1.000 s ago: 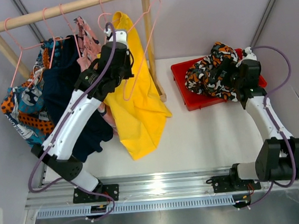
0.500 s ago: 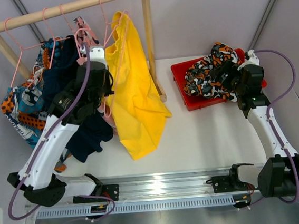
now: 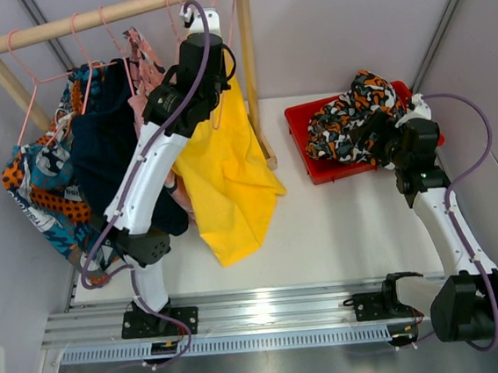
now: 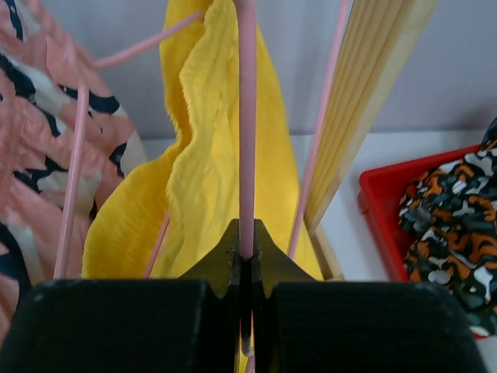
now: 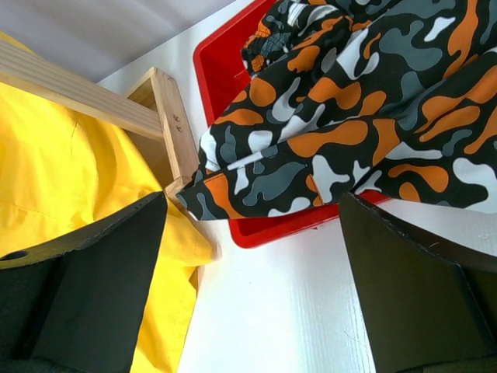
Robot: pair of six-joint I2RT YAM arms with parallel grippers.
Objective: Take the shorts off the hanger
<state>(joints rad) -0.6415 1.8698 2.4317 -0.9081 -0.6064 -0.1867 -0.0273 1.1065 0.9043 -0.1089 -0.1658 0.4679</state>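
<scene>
clamping one pink hanger [image 4: 247,116], left pincer [image 4: 247,263]; right pincer [image 5: 252,272] agape; five shorts [image 3: 231,179] visible

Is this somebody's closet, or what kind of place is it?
Probably a robot lab bench, not a closet: two robot arms bolted to a metal rail, a small wooden rack of shorts, and a red tray on a white table.

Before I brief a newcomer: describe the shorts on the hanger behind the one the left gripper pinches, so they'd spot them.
On the wooden clothes rail at back left, look beside the right-hand post. The plain yellow cloth shorts hang from a pink wire hanger behind the empty one in the left gripper; their neighbours are navy or patterned.
</scene>
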